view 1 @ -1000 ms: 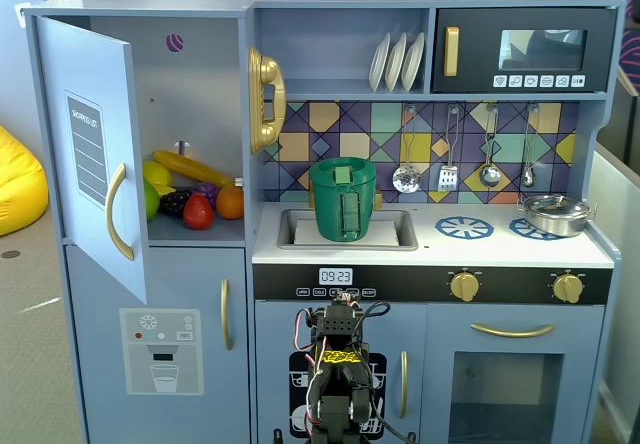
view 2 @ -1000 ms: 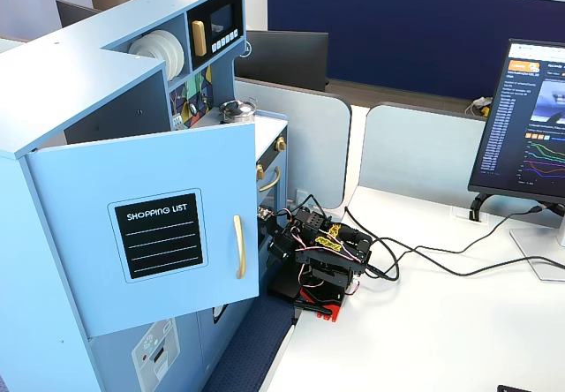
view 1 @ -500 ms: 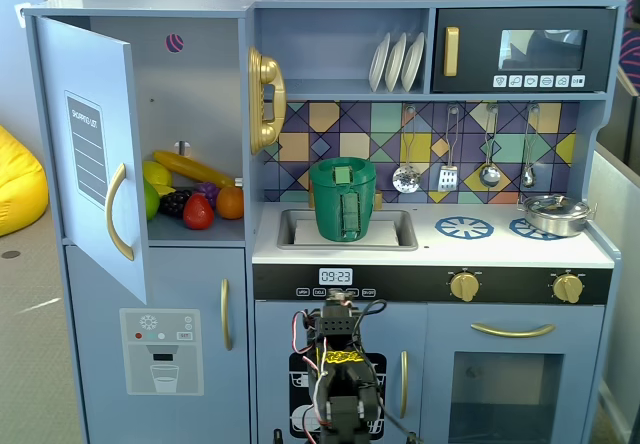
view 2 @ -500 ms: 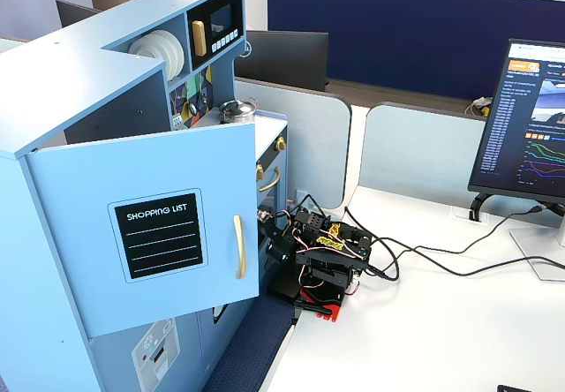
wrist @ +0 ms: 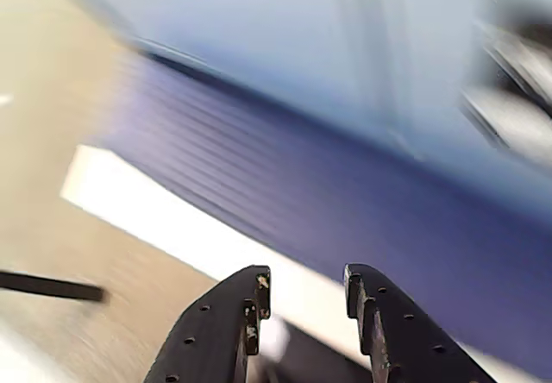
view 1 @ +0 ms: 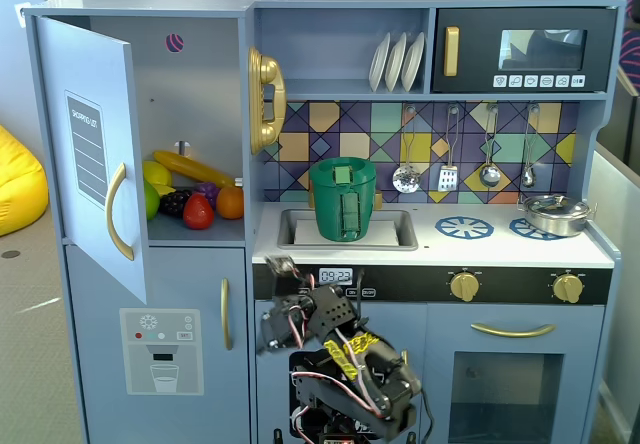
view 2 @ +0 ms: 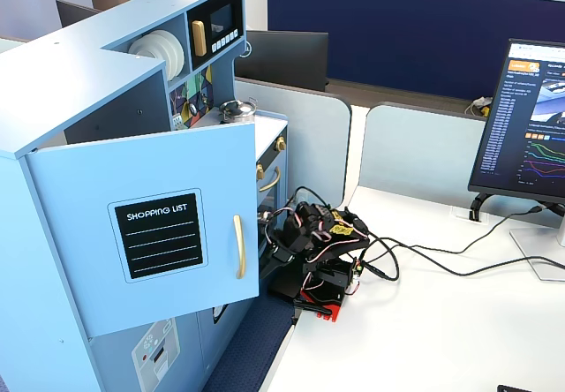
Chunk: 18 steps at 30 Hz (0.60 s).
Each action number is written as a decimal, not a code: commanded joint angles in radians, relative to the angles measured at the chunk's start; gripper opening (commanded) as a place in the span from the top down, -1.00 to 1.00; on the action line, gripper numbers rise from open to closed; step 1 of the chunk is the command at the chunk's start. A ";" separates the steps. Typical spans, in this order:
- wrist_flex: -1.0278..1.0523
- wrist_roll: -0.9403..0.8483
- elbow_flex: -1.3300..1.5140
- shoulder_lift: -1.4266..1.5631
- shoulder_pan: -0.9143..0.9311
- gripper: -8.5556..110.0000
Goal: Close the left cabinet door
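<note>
Toy kitchen (view 1: 430,264) ahead in a fixed view, with the left cabinet door (view 1: 95,154) swung open at far left, hinged on the outer edge. Toy fruit (view 1: 190,199) on the shelf inside the opened cabinet. To the right, a sink (view 1: 345,232) holding a pot (view 1: 343,199); microwave (view 1: 520,49) at top right, plates (view 1: 397,61) just left of it. Robot arm (view 1: 340,364) in front of the kitchen, low centre, tool (view 1: 278,269) at upper left. Monitor (view 2: 530,118) on the table (view 2: 441,321), far right in another fixed view.

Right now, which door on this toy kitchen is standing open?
The upper left cabinet door, with the shopping-list panel and curved gold handle, is swung wide, showing toy fruit inside. The other doors sit flush.
</note>
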 commanded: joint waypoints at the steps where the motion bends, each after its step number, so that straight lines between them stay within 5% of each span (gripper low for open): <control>1: -0.067 -0.048 -0.207 -0.043 -0.176 0.86; 18: -0.405 -0.296 -0.784 -0.440 -0.652 0.86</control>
